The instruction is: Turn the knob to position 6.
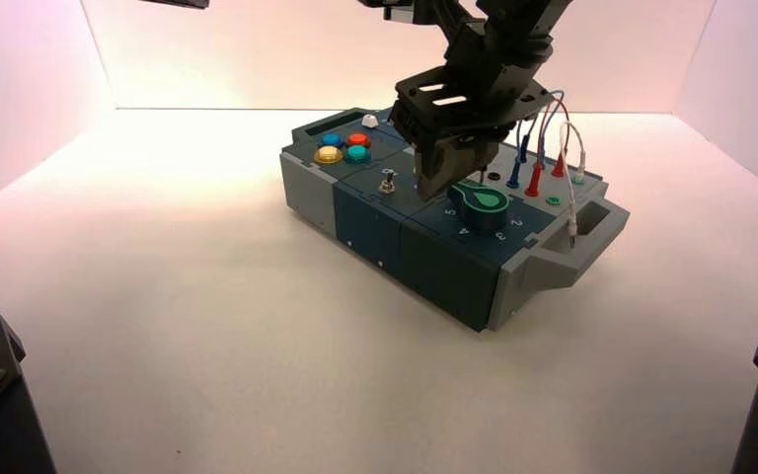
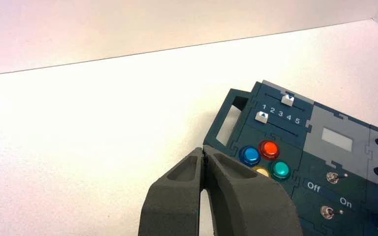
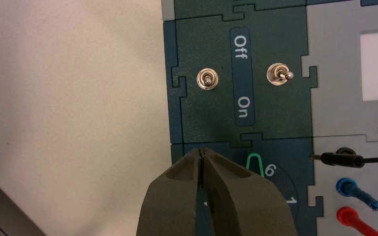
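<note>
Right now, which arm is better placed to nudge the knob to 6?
Right. The right gripper, shut, hangs over the dial beside the knob, whose tip shows by the 6. The left gripper, shut, sits off by the coloured push-buttons.

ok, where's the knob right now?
High view: the knob sits on the box's top towards its right end, inside the numbered dial, beside the wire plugs, with the right claw touching its left side.

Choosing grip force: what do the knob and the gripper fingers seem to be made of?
The knob looks like hard moulded plastic, dark green with a smooth lighter top. The right gripper fingers look like matte grey rubber or foam, dull and without glare; they are shut.
</note>
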Available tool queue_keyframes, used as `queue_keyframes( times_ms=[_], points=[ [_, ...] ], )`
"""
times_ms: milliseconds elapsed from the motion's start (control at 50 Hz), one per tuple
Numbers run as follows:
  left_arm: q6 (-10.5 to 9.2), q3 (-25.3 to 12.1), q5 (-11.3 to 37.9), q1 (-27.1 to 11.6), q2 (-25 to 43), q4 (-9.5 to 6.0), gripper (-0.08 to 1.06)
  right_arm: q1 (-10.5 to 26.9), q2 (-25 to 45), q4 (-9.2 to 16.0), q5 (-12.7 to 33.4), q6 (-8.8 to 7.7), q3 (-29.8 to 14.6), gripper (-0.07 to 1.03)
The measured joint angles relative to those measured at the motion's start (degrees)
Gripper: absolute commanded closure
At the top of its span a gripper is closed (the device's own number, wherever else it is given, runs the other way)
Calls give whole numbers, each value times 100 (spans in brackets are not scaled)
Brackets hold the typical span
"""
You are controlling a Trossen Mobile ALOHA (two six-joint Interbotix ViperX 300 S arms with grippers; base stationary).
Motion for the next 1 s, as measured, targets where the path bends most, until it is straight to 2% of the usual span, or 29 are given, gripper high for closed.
queue_keyframes(
  times_ms=[140, 520, 1000],
  points=[
    [0, 0, 9, 0, 0, 0, 101, -26, 9, -44, 0, -9, 0, 98],
    [0, 0, 9, 0, 0, 18, 101, -378, 35, -176, 0, -9, 0, 98],
    [9, 0, 9, 9, 0, 18, 101, -422, 176, -237, 0, 0, 0, 98]
  ],
)
